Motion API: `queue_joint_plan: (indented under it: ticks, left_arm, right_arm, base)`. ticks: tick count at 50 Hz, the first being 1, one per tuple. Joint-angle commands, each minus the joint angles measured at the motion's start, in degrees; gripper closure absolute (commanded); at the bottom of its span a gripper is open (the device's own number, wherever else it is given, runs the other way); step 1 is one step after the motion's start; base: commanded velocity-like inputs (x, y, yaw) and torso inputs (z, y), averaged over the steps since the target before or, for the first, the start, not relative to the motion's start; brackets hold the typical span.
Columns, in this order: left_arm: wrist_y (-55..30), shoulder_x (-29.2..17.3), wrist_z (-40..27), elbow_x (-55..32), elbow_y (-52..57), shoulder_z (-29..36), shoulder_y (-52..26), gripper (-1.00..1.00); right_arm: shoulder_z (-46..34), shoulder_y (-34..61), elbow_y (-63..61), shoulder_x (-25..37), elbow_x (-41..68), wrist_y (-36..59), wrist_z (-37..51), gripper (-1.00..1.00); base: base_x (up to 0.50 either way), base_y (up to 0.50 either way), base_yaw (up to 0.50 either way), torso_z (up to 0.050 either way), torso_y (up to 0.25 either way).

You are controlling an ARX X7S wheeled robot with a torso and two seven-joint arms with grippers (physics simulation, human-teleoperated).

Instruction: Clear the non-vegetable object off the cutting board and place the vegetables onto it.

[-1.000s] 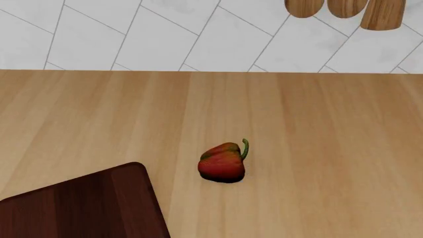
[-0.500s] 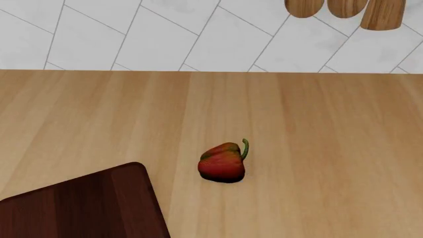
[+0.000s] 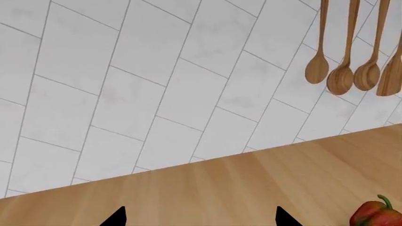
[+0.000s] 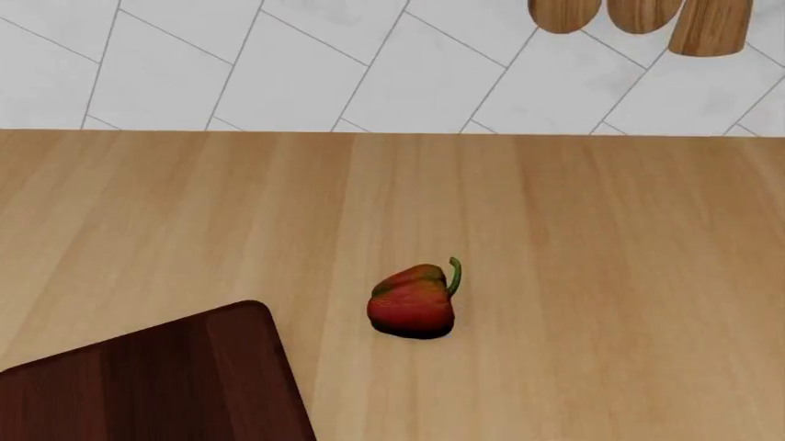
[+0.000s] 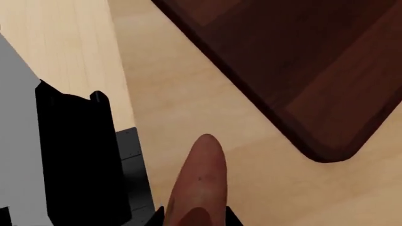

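The red bell pepper (image 4: 413,303) with its green stem lies on the light wood counter, right of the dark cutting board's corner (image 4: 184,377). It also shows in the left wrist view (image 3: 377,215). My left gripper (image 3: 197,219) is open and empty above the counter, facing the tiled wall. My right gripper (image 5: 196,219) is shut on the pinkish-brown tuber (image 5: 202,179), held above the counter close to a rounded corner of the cutting board (image 5: 301,70). The bacon-like strip is out of view. Neither gripper shows in the head view.
Wooden spoons (image 3: 342,77) hang on the white tiled wall (image 4: 307,64) behind the counter. The robot's black and grey body (image 5: 69,155) stands beside the counter edge in the right wrist view.
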Motion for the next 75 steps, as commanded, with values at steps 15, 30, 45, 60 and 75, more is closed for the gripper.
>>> queue_joint_plan:
  ticks: [15,30,45,60,75]
  left_arm:
    - [0.92,0.88,2.44,1.01,-0.38,-2.00,1.04,-1.00]
    - [0.75,1.09,2.82,1.43,-0.73,-2.01,1.41,-1.00]
    - [1.93,0.10,3.20,1.96,-0.57,-2.16,2.96,-1.00]
    - [3.07,-0.65,3.53,2.71,-0.48,-2.18,4.52,-1.00]
    - [4.52,-1.15,4.38,3.68,-0.87,-2.19,6.18,-1.00]
  right_arm:
    - [-4.42,27.61,6.86,-6.37,8.62,-1.35,5.34,1.00]
    - [1.34,25.12,21.55,-13.14,-1.95,11.61,0.98,1.00]
    - [7.86,20.14,25.51,-16.51,-36.01,13.86,-31.01,1.00]
    - [8.04,16.77,25.54,-20.90,-54.74,11.33,-46.68,1.00]
    - [5.75,12.62,24.64,-25.24,-61.47,6.68,-50.72,1.00]
  base:
    - [0.00,0.00,0.00,0.000,0.000]
    - [0.00,0.00,0.00,0.000,0.000]
    - [0.00,0.00,0.00,0.000,0.000]
    - [0.00,0.00,0.00,0.000,0.000]
    - [0.00,0.00,0.00,0.000,0.000]
